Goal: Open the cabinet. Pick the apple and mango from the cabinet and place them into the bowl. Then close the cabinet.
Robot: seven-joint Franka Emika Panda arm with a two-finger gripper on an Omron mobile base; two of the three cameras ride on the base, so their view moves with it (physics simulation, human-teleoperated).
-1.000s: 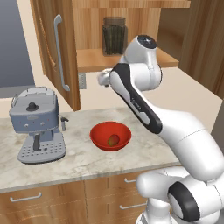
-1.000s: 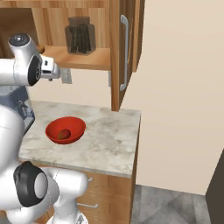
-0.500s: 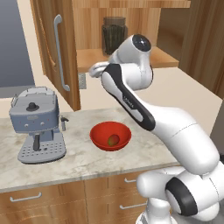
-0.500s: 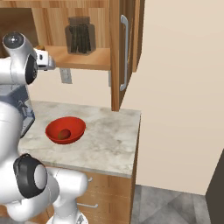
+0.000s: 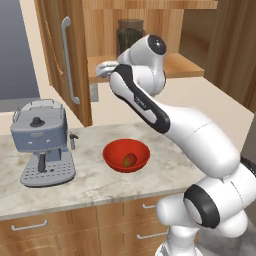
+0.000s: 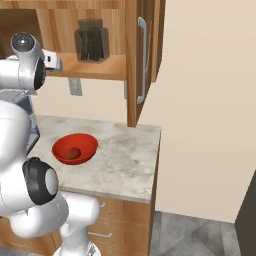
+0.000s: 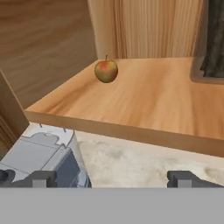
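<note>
We recorded the cabinet [image 5: 65, 60] with both doors swung open, its lower shelf exposed. On the marble counter [image 5: 90, 185] below stood a grey coffee machine [image 5: 42, 142] and, beside it, the red bowl [image 5: 126, 155], holding the mango [image 5: 129, 160]. A dark glass jar [image 6: 91, 41] sat on the shelf. The gripper [image 7: 111, 178] hovered at the shelf's front edge, fingers spread wide and empty. We noted the apple [image 7: 106, 70] upright near the shelf's back corner, apart from the fingers.
</note>
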